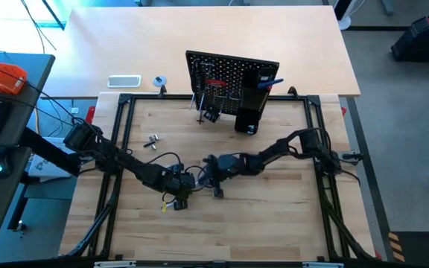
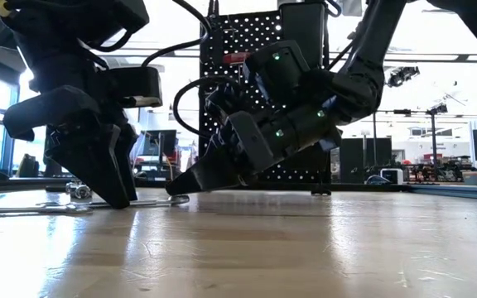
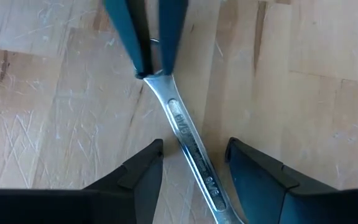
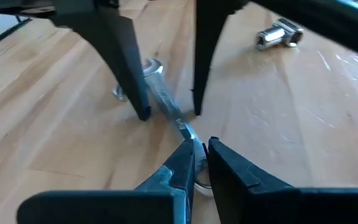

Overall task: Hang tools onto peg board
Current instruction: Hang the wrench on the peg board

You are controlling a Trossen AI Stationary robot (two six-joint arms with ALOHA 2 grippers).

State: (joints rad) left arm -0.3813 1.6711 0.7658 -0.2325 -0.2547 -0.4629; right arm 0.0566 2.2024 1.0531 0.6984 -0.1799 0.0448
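In the left wrist view we lose the silver wrench (image 3: 188,140) at the picture's lower edge, so its near head goes unseen. From above, both end effectors crowd over the wrench and hide it. In the low view the left end effector (image 2: 98,178) blocks a small part of the wrench. The tools on the peg board (image 1: 226,78) are too small for us to tell apart.

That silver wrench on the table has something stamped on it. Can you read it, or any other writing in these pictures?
Wrench handle: stamped characters run along it, too blurred and skewed to read.
Peg board: no writing can be made out.
White flat item behind the frame: any label is too small to read.
Orange thing on the side desk: no readable text.
Nothing else shows legible words, numbers or signs.
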